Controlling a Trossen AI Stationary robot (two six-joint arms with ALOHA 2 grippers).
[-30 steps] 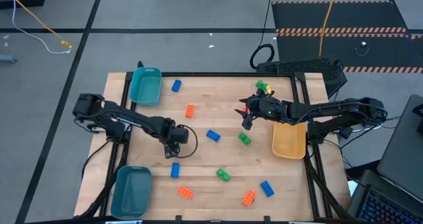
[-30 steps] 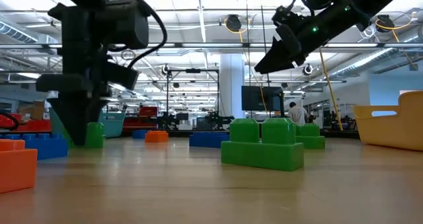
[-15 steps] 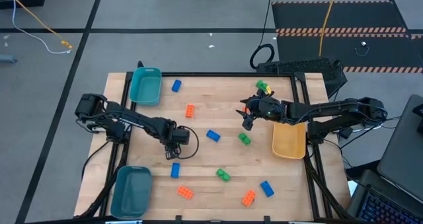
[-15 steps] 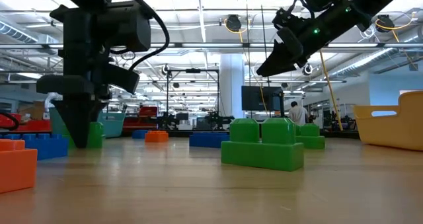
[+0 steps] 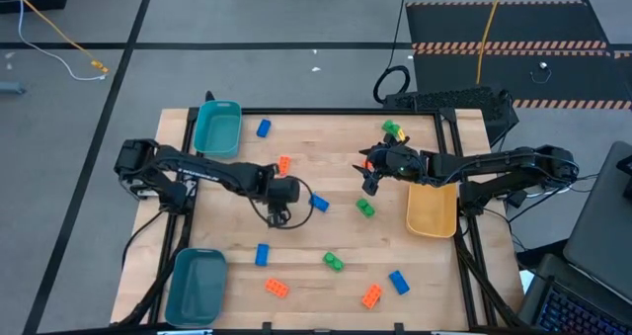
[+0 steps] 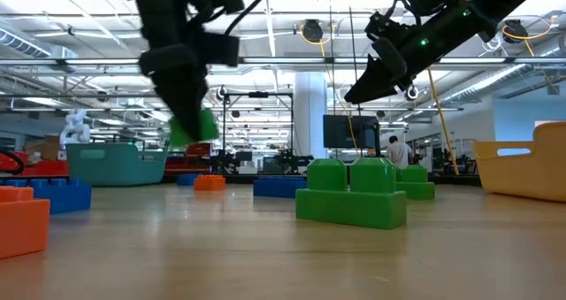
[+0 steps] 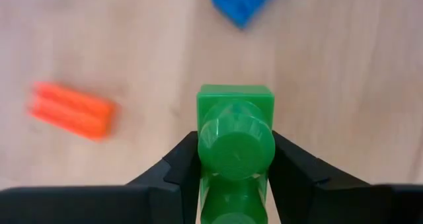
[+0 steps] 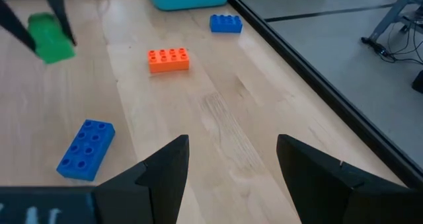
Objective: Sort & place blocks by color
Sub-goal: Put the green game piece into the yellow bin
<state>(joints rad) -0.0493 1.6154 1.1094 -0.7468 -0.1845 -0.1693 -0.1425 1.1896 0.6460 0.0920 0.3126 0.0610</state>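
- Table (image 5: pixel 296 238) of pale wood carries scattered studded bricks, two teal bins and one yellow-orange bin.
- The left gripper (image 7: pixel 234 151) is clamped on a green brick (image 7: pixel 235 141), its two dark fingers pressed against the brick's sides, and holds it in the air above the middle of the table.
- In the low view that green brick (image 6: pixel 195 127) hangs clear of the wood, well above the bricks lying there.
- In the high view the left gripper (image 5: pixel 280 214) sits just beside a blue brick (image 5: pixel 318 203) and near an orange brick (image 5: pixel 284 164).
- The right gripper (image 8: pixel 228 161) hovers over the right half of the table with its fingers spread and nothing between them.
- Below it in the high view lies another green brick (image 5: pixel 365 208), close to the yellow-orange bin (image 5: pixel 432 216) at the right edge.
- One teal bin (image 5: pixel 217 129) stands at the far left corner, with a blue brick (image 5: pixel 263 128) just beside it; the other teal bin (image 5: pixel 196 286) stands at the near left corner.
- Near the front edge lie a blue brick (image 5: pixel 262 255), an orange brick (image 5: pixel 276 288), a green brick (image 5: pixel 334 263), an orange brick (image 5: pixel 371 295) and a blue brick (image 5: pixel 398 281).
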